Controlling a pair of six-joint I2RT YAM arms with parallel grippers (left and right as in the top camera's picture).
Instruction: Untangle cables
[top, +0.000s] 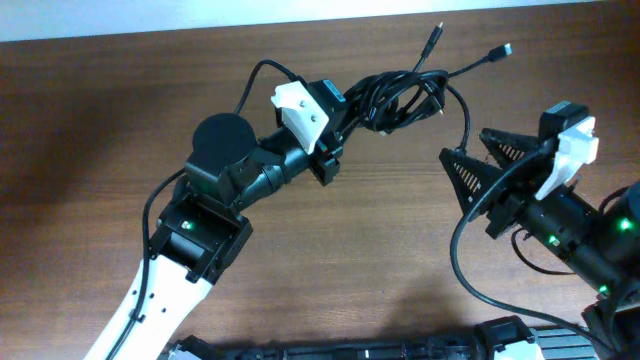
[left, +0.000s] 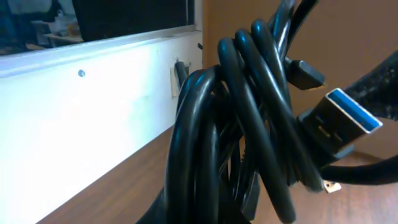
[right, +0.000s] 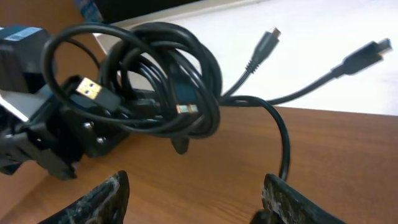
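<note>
Table: brown wood top is stretching under both arms.
Cables: knotted black bundle is sitting right at the left fingers, its two plug tails trailing out beyond that hand.
Left gripper: is pinching shut on the bundle's near side.
Right gripper: is standing spread wide, holding nothing, with the bundle lying straight ahead of it.
Coming move: the free right hand, nearer the tails, is probably lining up to draw one out lengthwise, away from the left.
</note>
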